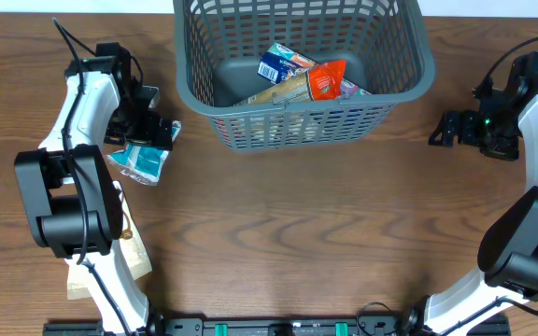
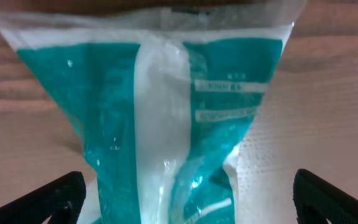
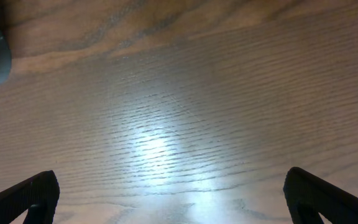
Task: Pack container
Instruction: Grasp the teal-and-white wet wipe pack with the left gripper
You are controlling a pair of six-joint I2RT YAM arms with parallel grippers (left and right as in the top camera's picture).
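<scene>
Lying btwn wide-open L end effector (image 2: 185, 199) was a crinkly teal plastic pouch (image 2: 148, 118), ungripped; R end effector (image 3: 173, 199) gaped empty over wood-grain tabletop (image 3: 185, 106); lattice container (image 1: 297, 126) held snack packs (image 1: 302, 79).

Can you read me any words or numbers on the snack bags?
Teal packet: two white printed lines, too blurred to read.
Blue packet in the container: white lettering, too small to read.
Orange packet beside it: print too small to read.
No text can be quoted.

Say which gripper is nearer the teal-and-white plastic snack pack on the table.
Left. The left gripper hovers open right at the teal-and-white pack; the right gripper is open far across, past the grey plastic lattice basket.
</scene>
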